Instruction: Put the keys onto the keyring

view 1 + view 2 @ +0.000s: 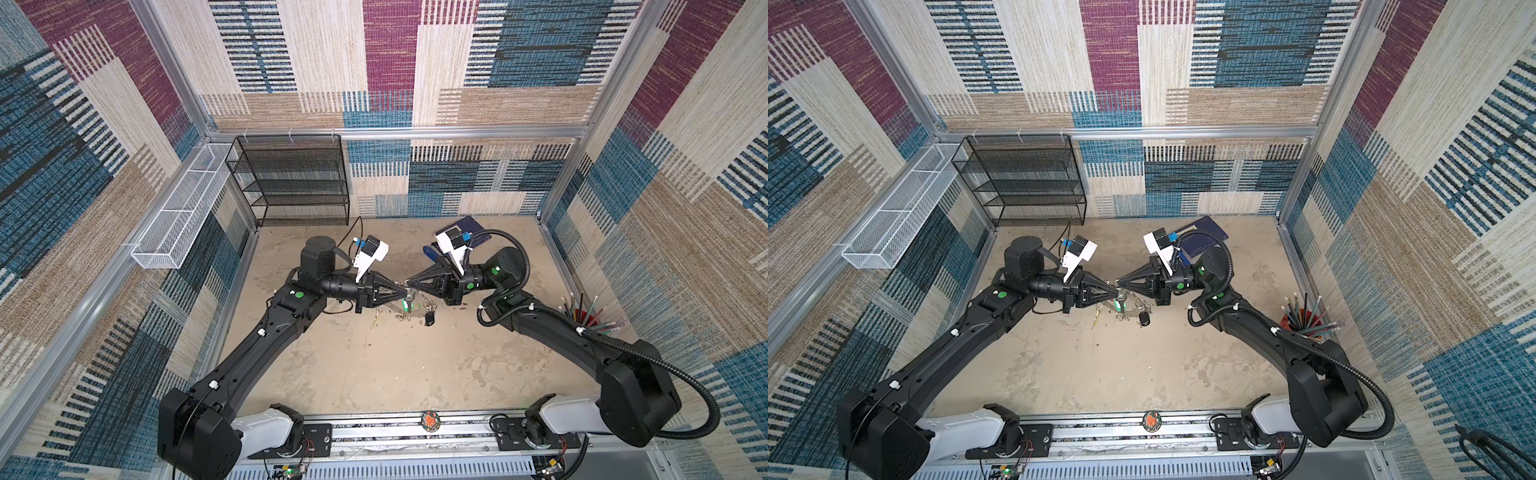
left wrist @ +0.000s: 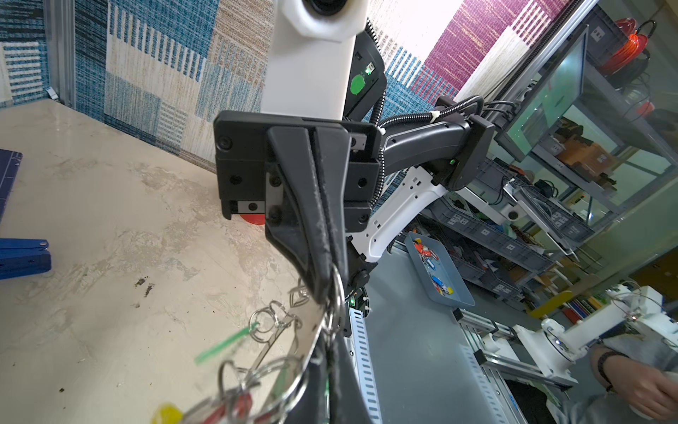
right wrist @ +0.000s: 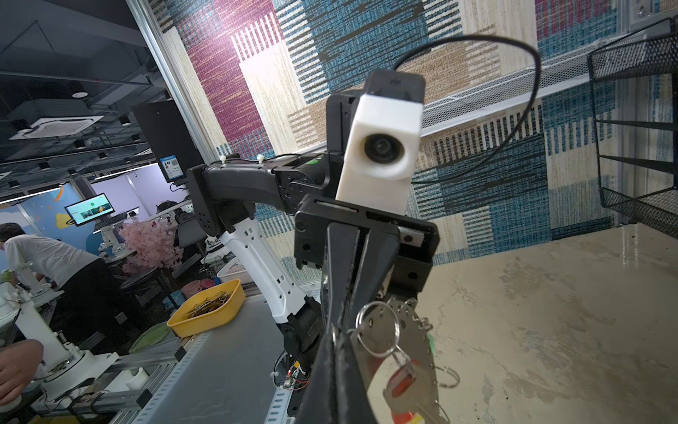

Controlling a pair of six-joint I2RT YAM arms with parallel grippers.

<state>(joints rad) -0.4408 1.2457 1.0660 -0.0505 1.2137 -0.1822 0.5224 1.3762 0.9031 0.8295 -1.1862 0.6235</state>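
Both top views: left fingers and right fingers both clamped shut on keyring rim over table centre. Likely stiff, light, slick metal; pinch flat rim, not loose split rings.

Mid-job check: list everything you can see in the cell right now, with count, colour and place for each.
keyring: one, grey metal disc rimmed with split rings and coloured tags, raised mid-table between both tools
black-tagged key: one, silver, at the keyring's rim on the right arm's side
mesh shelf: one, black, back left corner
wire basket: one, white, on the left wall
notebook: one, dark blue, back right of the table
hinged clamp-like item: one, blue, on the table near the notebook
pencil cup: one, red, right edge of the table
table: one, mottled beige
left tool: black, shut on the keyring
right tool: black, shut on the keyring
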